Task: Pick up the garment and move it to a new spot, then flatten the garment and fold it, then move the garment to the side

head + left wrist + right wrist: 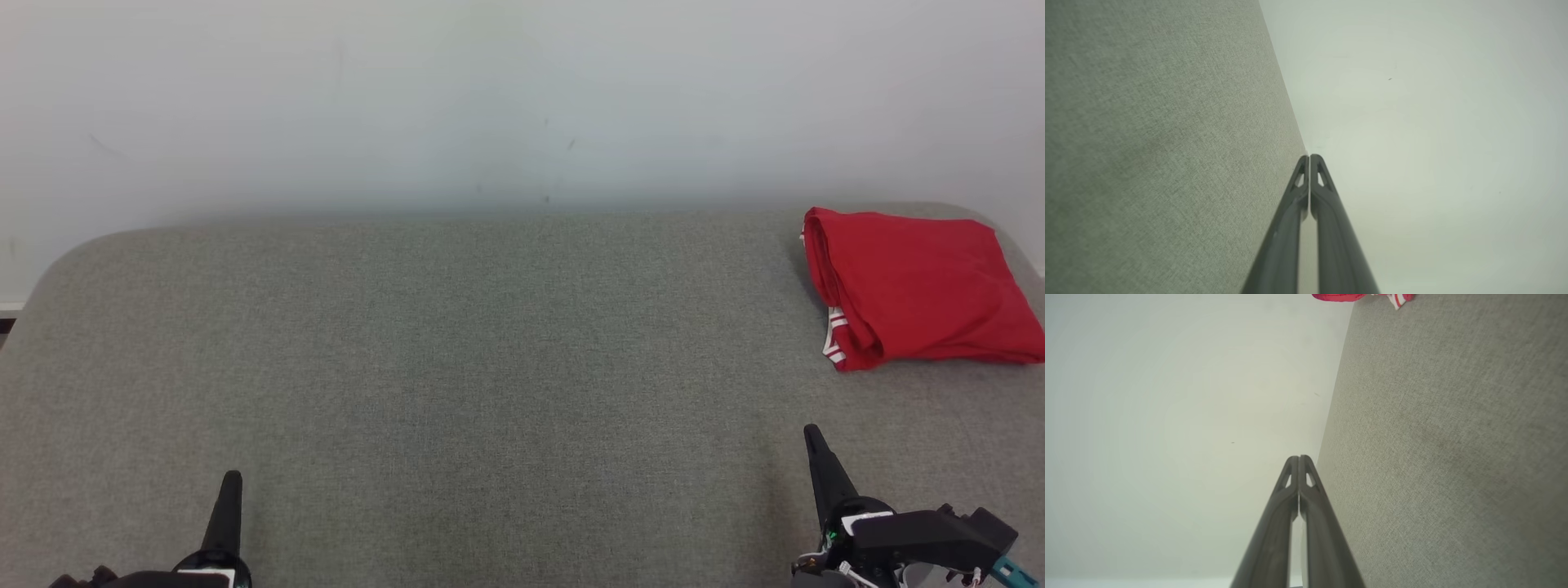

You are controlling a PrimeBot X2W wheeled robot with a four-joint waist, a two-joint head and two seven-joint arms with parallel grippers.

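The right gripper (810, 431) is seen at the lower right of the head view, its fingers pressed together on nothing; the left gripper (232, 478), at the lower left, is likewise closed and empty. The garment (914, 286) is found well ahead of the right gripper, at the far right of the grey table (457, 351), against the pale wall (490, 98). It is folded into a compact red bundle, with red-and-white striped trim showing at its near left corner.

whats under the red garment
The folded red garment lies on the grey fabric surface; white-striped trim pokes out at its near corner. Anything beneath its folds is hidden.
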